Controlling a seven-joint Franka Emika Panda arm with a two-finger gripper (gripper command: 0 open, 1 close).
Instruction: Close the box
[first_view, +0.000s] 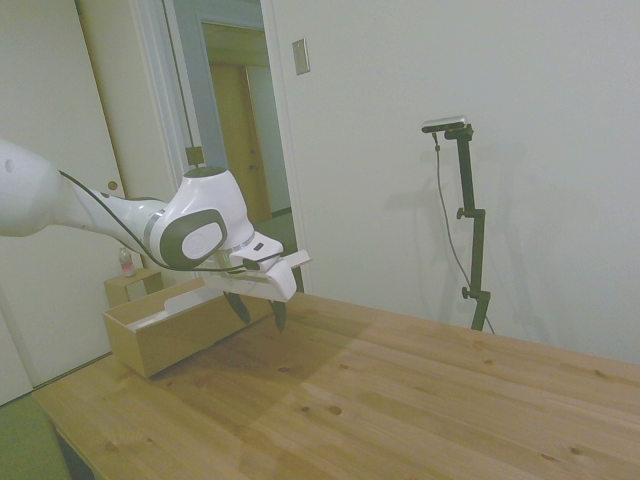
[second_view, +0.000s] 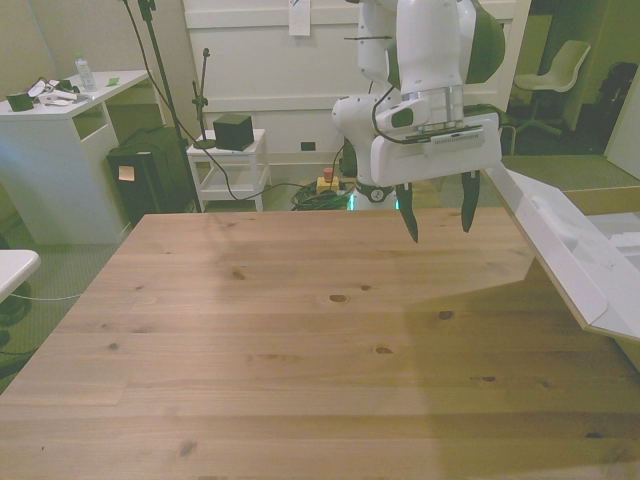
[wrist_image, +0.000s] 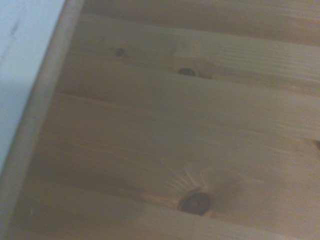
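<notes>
I'm on the approach: gripper (second_view: 439, 222) hangs empty above the table (second_view: 300, 330), fingers spread. The box (first_view: 170, 325) sits at the front view's right edge, lid (second_view: 555, 250) tilted open just beside me. Next, I'd judge, get behind that lid and push it shut.

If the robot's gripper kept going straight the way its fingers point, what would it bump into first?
The gripper is open and points almost straight down, so it would probably meet the bare wooden table first. The box's raised lid stands close on the front view's right, apparently just off that line.
</notes>
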